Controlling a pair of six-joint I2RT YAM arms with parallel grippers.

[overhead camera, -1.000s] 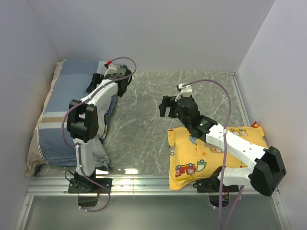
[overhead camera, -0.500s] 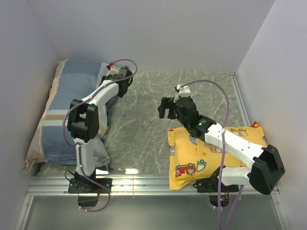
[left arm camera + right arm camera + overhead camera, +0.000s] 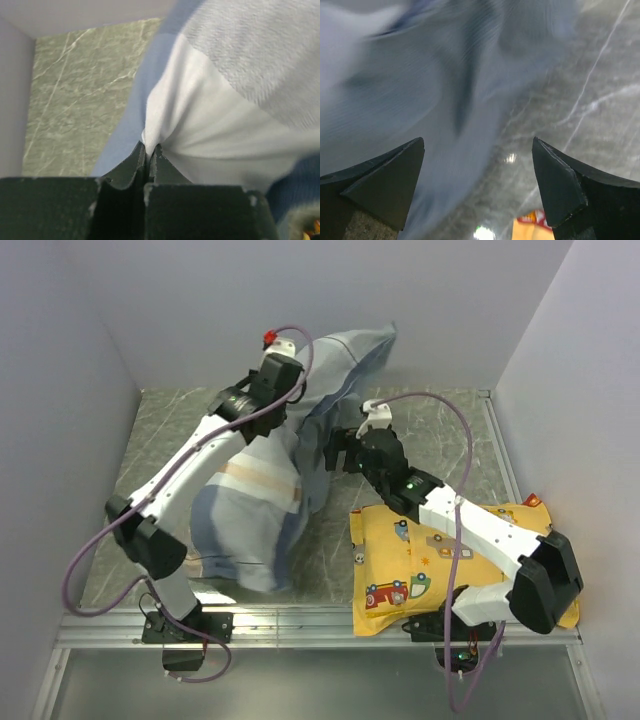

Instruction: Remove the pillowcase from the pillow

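The blue-grey striped pillowcase point(image 3: 250, 510) hangs in the air over the middle-left of the table, bulging up to the back wall. My left gripper point(image 3: 296, 380) is raised near its top. In the left wrist view this gripper point(image 3: 149, 149) is shut on a pinch of the pillow's white fabric point(image 3: 200, 125), with the pillowcase point(image 3: 250, 60) lying over it. My right gripper point(image 3: 335, 455) stands open just right of the hanging cloth. Between its wide-apart fingers point(image 3: 479, 175) there is nothing, and the blurred pillowcase point(image 3: 420, 75) fills the left of that view.
A yellow pillow with cartoon vehicles point(image 3: 420, 560) lies at the front right under my right arm; its edge point(image 3: 535, 227) shows in the right wrist view. The marble tabletop point(image 3: 440, 430) is enclosed by walls at the left, back and right.
My left gripper has shut on the white fabric and swung up and to the right, lifting the covered pillow off the table's left side. My right gripper has edged slightly left and stays open.
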